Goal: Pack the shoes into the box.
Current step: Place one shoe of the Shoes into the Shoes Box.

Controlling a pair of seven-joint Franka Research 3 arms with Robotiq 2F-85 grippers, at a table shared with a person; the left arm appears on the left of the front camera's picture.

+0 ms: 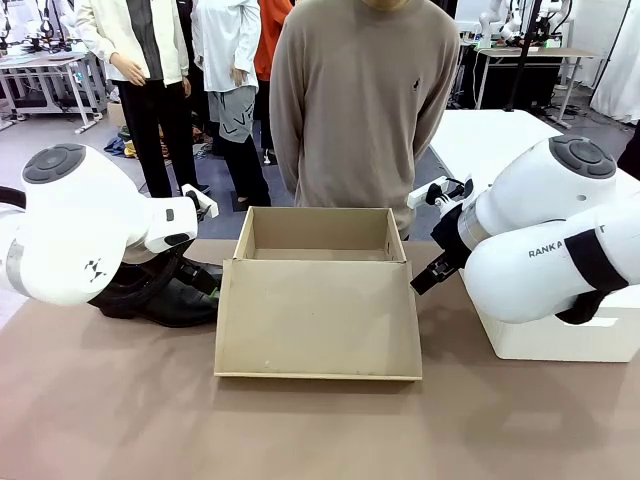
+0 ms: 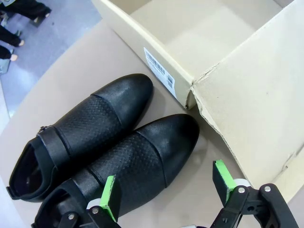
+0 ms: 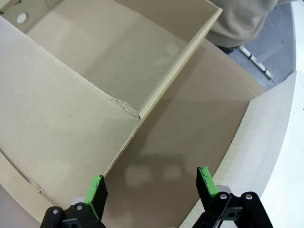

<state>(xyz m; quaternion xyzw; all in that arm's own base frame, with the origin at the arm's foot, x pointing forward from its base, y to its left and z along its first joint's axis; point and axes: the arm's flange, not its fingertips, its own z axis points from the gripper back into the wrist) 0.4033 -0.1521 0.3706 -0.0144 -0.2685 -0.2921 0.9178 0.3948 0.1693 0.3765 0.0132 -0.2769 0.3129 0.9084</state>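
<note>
- Two tools, both released: jaws spread wide, nothing between them.
- Left tool (image 2: 166,183) hangs just above the shoes (image 2: 118,142). One green pad (image 2: 110,190) is over the nearer shoe's textured panel. The other is over bare surface (image 2: 190,199) beside that shoe's toe.
- Shoes: a black pair lying side by side under and ahead of this tool. Each has a smooth toe, a pebbled middle panel and a strap across the instep. The toes point at the corner of the box (image 2: 156,42) and are very near it; whether they touch it I cannot tell.
- Box: brown cardboard, plain inside, with a barcode label (image 2: 160,71) on the wall facing the shoes. Its flap (image 2: 256,95) lies open beside the tool, ragged at the hinge corner.
- Right tool (image 3: 151,183) hovers over a strip of bare surface between the box's side wall and a white box (image 3: 266,142). One of its pads overlaps the flap's edge.
- Behind both tools, on the robot's side of the flap, the surface lies broad and bare.
- Beyond the box's far wall stands a person (image 1: 365,100).
</note>
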